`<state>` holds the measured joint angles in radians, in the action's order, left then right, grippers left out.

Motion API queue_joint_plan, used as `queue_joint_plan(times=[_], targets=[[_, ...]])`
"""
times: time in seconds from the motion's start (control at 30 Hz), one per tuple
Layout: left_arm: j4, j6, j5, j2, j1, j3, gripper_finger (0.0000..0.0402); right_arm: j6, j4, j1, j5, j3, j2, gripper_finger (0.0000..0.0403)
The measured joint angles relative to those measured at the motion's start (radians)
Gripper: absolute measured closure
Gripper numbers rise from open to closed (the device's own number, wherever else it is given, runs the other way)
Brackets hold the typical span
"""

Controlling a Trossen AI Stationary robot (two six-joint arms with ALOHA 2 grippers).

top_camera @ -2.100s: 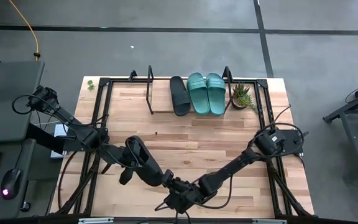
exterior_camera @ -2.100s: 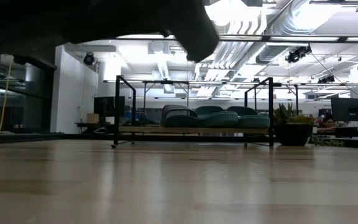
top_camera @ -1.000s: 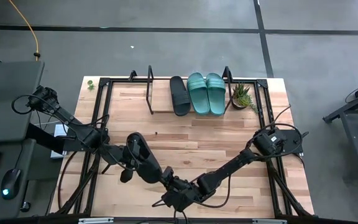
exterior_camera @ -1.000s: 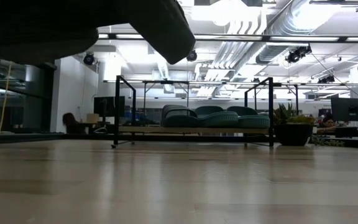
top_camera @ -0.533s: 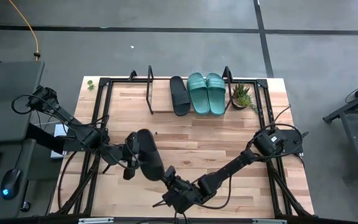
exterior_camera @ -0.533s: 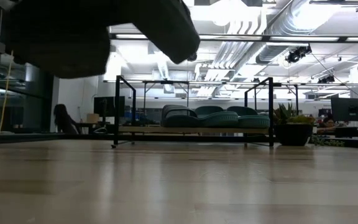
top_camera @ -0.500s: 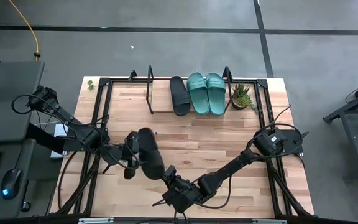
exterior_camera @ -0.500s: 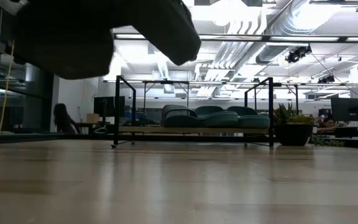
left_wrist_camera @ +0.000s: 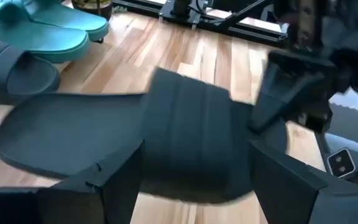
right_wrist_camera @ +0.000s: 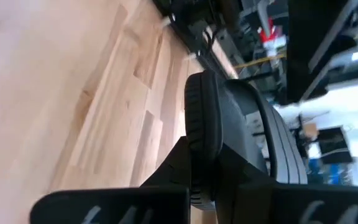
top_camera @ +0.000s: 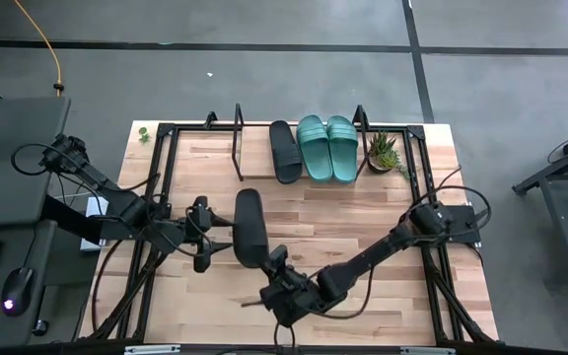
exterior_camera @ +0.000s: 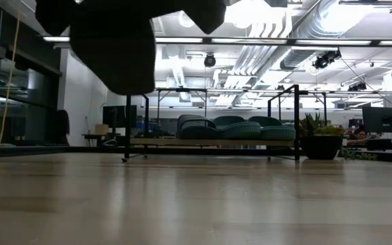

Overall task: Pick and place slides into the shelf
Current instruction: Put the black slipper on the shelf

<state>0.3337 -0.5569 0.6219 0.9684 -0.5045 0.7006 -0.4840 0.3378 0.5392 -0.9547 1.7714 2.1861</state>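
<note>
A black slide hangs above the middle of the table, lengthwise from near to far, with my right gripper shut on its near end. My left gripper stands open just left of it, its fingers spread wide in front of the slide's strap. At the table's far edge the shelf carries another black slide and two teal slides, lying side by side on its board. My right gripper pinches the sole of the black slide at its near end, beside the strap. One finger lies on the underside and the other on the strap side. The fingers come from the table's near side, along the slide. The slide is clear of the table.
A small potted plant stands just right of the shelf. Black frame tubes run along the table's left and right sides. Bare wooden tabletop lies between the held slide and the shelf.
My left gripper has opened, let go of the black slide and moved a little toward the table's far edge. My right gripper has risen and turned with the slide. The slide, slanted between both grippers before, now points toward the shelf.
</note>
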Motion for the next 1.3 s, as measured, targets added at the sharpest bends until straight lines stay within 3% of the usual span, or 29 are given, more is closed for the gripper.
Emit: queue_joint_plan(times=[0.17, 0.37, 0.47, 0.7, 0.9, 1.03, 1.17, 1.3], targets=[[0.034, 0.000, 0.017, 0.000, 0.000, 0.000, 0.0150, 0.043, 0.054, -0.028, 0.015, 0.000, -0.023, 0.0398], [0.078, 0.001, 0.033, -0.002, 0.000, 0.000, 0.0153, 0.048, 0.047, -0.088, 0.132, -0.007, -0.023, 0.0398], [0.113, 0.001, 0.033, -0.004, 0.000, 0.000, 0.0154, 0.040, 0.022, -0.126, 0.137, -0.038, -0.034, 0.0398], [0.165, 0.001, 0.035, -0.050, 0.000, 0.000, 0.0154, 0.009, -0.143, -0.180, 0.173, -0.216, -0.163, 0.0398], [0.205, 0.020, 0.056, -0.099, 0.000, -0.001, 0.0154, -0.101, -0.488, -0.214, 0.207, -0.470, -0.332, 0.0398], [0.193, 0.044, 0.073, -0.121, 0.000, -0.001, 0.0154, -0.163, -0.608, -0.250, 0.242, -0.596, -0.405, 0.0398], [0.185, 0.075, 0.119, -0.141, 0.000, -0.001, 0.0153, -0.212, -0.651, -0.296, 0.264, -0.638, -0.417, 0.0398], [0.179, 0.105, 0.180, -0.155, 0.001, -0.001, 0.0154, -0.238, -0.657, -0.355, 0.351, -0.642, -0.417, 0.0398]])
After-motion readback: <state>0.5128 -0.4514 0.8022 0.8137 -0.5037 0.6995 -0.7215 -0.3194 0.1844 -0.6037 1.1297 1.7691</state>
